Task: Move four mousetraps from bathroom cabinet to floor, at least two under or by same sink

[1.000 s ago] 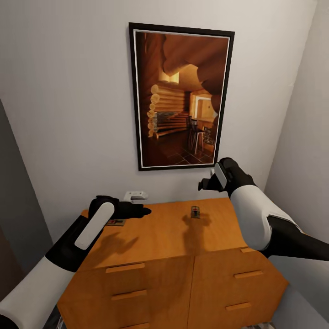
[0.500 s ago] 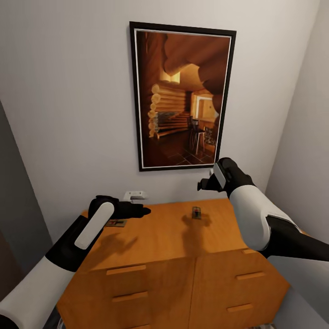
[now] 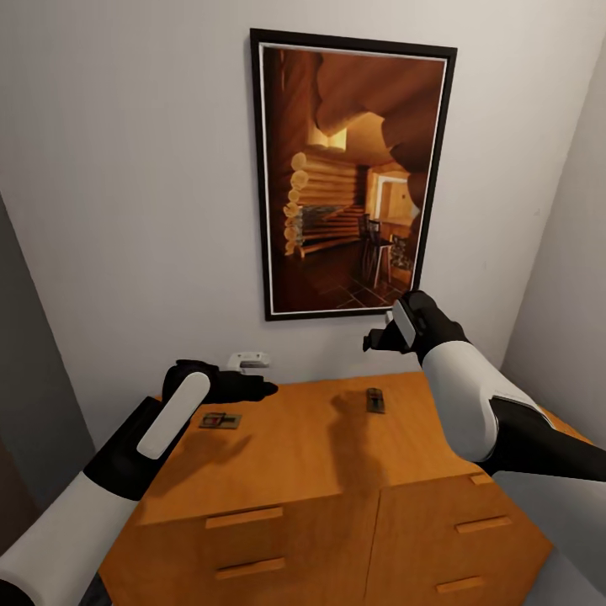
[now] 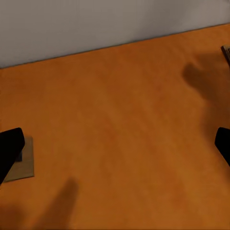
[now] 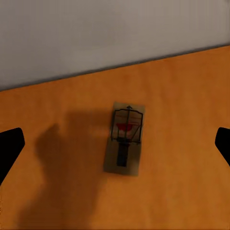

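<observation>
A low orange-brown cabinet (image 3: 337,471) is seen in the lower half of the head view, against a pale wall where a framed picture (image 3: 353,172) hangs in the upper middle. Two mousetraps lie flat on the cabinet top. One mousetrap (image 3: 220,420) is placed at the left, just below and beside the left gripper (image 3: 252,389), which is held above the top and does not touch it. In the left wrist view a corner of this board (image 4: 21,163) is seen at the left edge, partly hidden behind one dark fingertip (image 4: 9,148); the other fingertip is at the far right edge, so the fingers are wide apart and nothing is held.

The second mousetrap (image 3: 375,400) lies near the back edge, right of the middle, under the raised right gripper (image 3: 379,339). In the right wrist view this mousetrap (image 5: 124,138) is centred between the two fingertips (image 5: 9,146), well apart from both. These fingers are spread wide too and are empty.

A small white part of the left gripper is seen against the wall.
</observation>
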Tool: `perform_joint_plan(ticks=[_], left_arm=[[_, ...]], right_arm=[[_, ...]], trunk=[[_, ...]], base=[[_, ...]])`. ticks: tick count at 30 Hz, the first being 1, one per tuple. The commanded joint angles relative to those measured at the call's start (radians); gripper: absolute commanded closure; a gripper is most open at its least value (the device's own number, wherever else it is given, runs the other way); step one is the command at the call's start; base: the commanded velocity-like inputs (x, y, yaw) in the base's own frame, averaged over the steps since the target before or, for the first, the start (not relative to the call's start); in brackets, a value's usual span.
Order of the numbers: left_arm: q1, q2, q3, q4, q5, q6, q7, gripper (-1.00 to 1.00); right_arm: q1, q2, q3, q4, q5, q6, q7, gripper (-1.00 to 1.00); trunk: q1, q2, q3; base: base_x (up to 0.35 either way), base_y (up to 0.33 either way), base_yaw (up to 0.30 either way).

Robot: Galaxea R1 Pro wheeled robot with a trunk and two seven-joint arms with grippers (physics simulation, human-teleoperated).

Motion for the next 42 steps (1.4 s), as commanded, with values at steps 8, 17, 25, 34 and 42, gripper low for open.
perform_joint_plan(ticks=[8, 17, 25, 34, 42], left_arm=[[-0.001, 0.001, -0.003, -0.001, 0.009, 0.001, 0.01, -1.0], [-0.001, 0.0, -0.005, -0.004, 0.008, 0.001, 0.01, -1.0], [-0.001, -0.001, -0.006, -0.016, 0.01, 0.001, 0.01, -1.0], [-0.001, -0.001, -0.008, -0.02, 0.012, 0.001, 0.01, -1.0], [-0.001, -0.001, -0.011, -0.021, 0.007, 0.001, 0.01, -1.0]], right_arm=[[-0.001, 0.001, -0.009, 0.004, 0.0, 0.003, -0.005, -1.0], [-0.001, 0.0, -0.009, 0.01, 0.0, 0.003, -0.005, -1.0], [-0.001, -0.001, -0.01, 0.015, -0.001, 0.003, -0.007, -1.0], [-0.001, -0.011, -0.01, 0.104, -0.002, 0.003, -0.015, -1.0], [-0.001, -0.024, -0.011, 0.132, -0.001, 0.003, -0.017, -1.0]], trunk=[[0.0, -0.001, -0.001], [0.0, -0.001, -0.001], [0.0, -0.001, -0.001], [0.0, -0.001, -0.001], [0.0, -0.001, -0.001]], base=[[0.013, 0.011, 0.0], [0.002, 0.002, 0.0], [0.0, 0.0, 0.0], [0.0, 0.0, 0.0], [0.0, 0.0, 0.0]])
